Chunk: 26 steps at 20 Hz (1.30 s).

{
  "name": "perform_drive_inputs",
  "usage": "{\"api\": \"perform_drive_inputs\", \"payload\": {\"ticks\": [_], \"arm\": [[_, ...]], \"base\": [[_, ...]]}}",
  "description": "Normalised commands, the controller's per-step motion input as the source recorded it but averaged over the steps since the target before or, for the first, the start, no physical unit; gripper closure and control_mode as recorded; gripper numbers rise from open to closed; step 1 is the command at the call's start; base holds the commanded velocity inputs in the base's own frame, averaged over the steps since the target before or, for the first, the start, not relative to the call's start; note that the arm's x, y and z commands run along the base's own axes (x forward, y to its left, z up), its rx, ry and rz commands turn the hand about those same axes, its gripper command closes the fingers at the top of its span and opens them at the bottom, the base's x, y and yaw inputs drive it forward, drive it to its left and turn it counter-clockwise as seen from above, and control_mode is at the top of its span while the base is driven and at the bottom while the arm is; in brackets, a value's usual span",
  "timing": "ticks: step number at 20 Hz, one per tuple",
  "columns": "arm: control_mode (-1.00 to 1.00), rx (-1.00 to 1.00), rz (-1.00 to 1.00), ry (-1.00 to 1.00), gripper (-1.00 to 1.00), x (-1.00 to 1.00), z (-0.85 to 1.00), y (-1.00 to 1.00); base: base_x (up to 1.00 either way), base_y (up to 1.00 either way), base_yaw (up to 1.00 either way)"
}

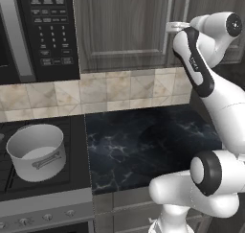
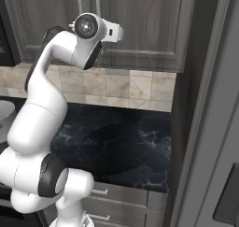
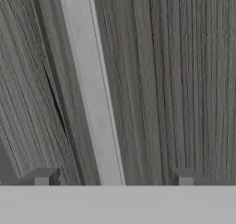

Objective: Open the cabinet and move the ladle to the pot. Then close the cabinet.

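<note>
Cabinet [image 1: 124,26] doors shut above the counter [image 1: 143,145]; pot [image 1: 36,150] waits on the stove. Tool [image 3: 113,179] spread wide, straddling one silver handle [image 3: 94,89], not gripping. Handle looks rigid and slick: take it mid-bar and pull steadily, as the door probably swings heavy.

pot [image 1: 36,151] on stove [image 1: 43,179], cabinet [image 1: 124,26] above counter [image 1: 143,145]

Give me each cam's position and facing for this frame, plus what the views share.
Left base view: behind-left of the arm, facing the cabinet, microwave, pot, counter; arm at right.
Right base view: behind-right, same cabinet and counter; arm at left.
Hand view: on the hand, facing a cabinet door; open claw astride a silver bar handle.
Shared: both base views show the cabinet's paired handles, backsplash and counter.
</note>
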Motion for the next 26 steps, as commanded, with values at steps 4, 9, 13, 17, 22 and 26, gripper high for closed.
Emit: {"api": "perform_drive_inputs", "payload": {"ticks": [4,9,13,17,22,26], "arm": [[-1.00,0.00,0.03,0.00,-1.00,0.41,-0.08,-0.17],[-1.00,0.00,0.02,0.01,-1.00,0.36,-0.11,-0.12],[-1.00,0.00,0.00,0.06,-1.00,0.33,-0.17,-0.01],[-1.00,0.00,0.00,0.07,-1.00,0.31,-0.22,0.00],[-1.00,0.00,0.00,0.10,1.00,0.28,-0.26,0.00],[-1.00,0.00,0.00,0.00,1.00,0.14,-0.25,-0.02]], "base": [[0.00,0.00,0.00],[0.00,0.00,0.00],[0.00,0.00,0.00],[0.00,0.00,0.00],[0.00,0.00,0.00],[0.00,0.00,0.00]]}}
